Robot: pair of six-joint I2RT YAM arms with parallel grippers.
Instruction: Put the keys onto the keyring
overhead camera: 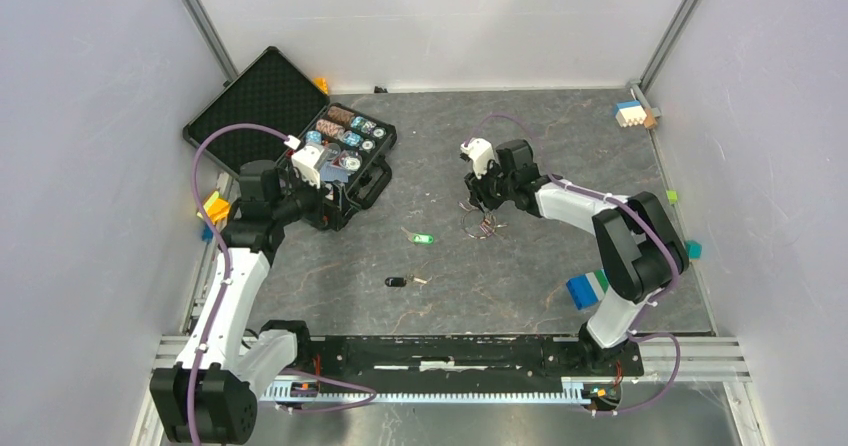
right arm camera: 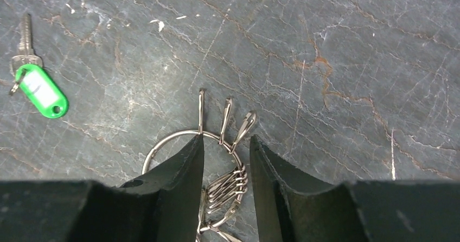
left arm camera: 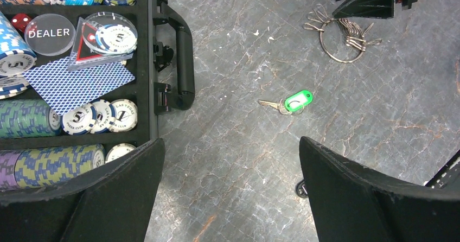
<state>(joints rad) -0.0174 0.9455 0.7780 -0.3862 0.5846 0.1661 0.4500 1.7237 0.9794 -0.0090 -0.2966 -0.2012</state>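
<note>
Right wrist view looks down at a slant on the keyring (right arm camera: 163,140), which lies flat on the grey, marbled table (right arm camera: 352,63). The right jaws are partway closed, with a narrow gap left between them. They straddle the far arc of the ring: the wire runs across the gap from one finger to the other, and a bunch of small metal pieces (right arm camera: 225,185) hung on the ring sits inside the gap. Three more of those pieces fan out past the fingertips. The left finger's tip (right arm camera: 187,160) meets the wire in this view; whether the jaws actually press on the bunch I cannot tell.

The green-headed key (right arm camera: 40,93) lies well off to the left of the right jaws, flat on the table, its blade pointing away. It touches neither the ring nor the fingers.

In the top external view the black-headed key (overhead camera: 397,282) rests nearer the arm bases, apart from both the green one and the ring.

The left jaws stand wide apart and hold nothing. They hover over bare table just beside the open black case (left arm camera: 145,63), which holds poker chips (left arm camera: 54,166). In the left wrist view the green-headed key lies ahead of these jaws, between the lines of the two fingers, with the ring farther off.
</note>
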